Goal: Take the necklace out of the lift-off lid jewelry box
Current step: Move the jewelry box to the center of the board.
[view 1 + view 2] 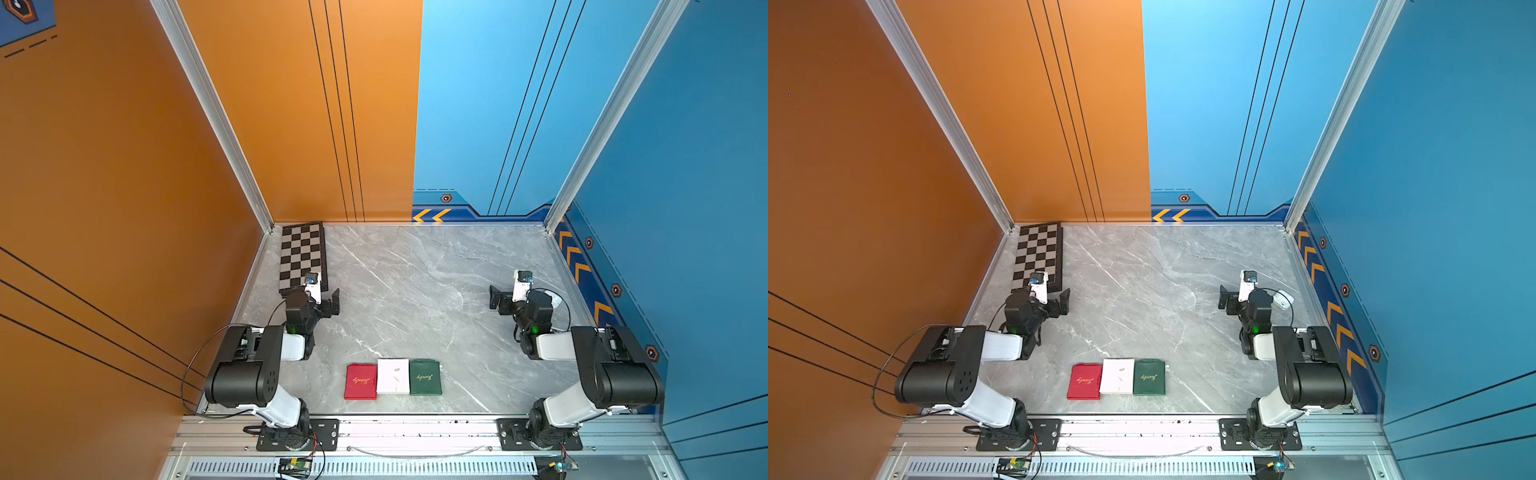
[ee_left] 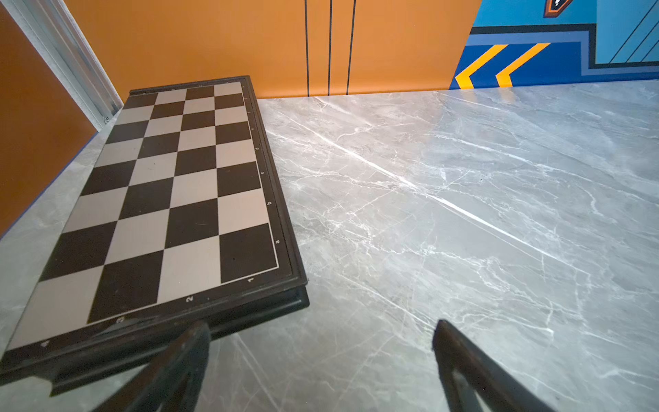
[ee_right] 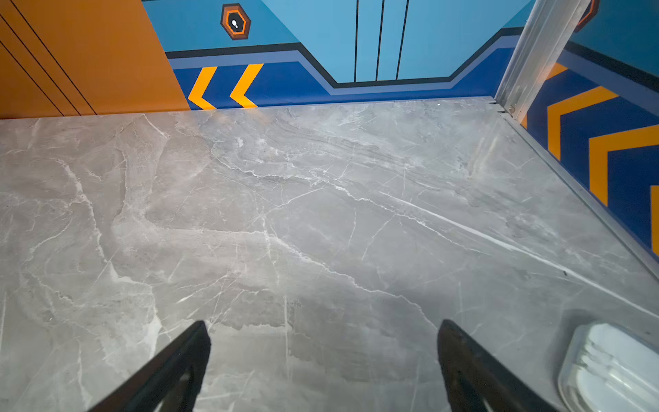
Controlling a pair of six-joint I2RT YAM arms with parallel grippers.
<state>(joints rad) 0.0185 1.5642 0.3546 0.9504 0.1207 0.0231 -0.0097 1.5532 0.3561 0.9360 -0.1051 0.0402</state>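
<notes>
The marble table (image 1: 415, 266) carries a chessboard (image 1: 301, 255) in its far left corner. The left gripper (image 2: 321, 327) and the right gripper (image 3: 322, 326) both have jaws spread wide, empty: left just beside the chessboard's near end, right at right. The red box (image 1: 361, 381), white box (image 1: 393, 376) and green box (image 1: 425, 377) sit lidded, side by side, near centre. A clear container (image 3: 613, 367) lies near the right gripper. The necklace is hidden; its box cannot be told

Left pincer (image 2: 321, 330) and right pincer (image 3: 322, 326) gape empty.
</notes>
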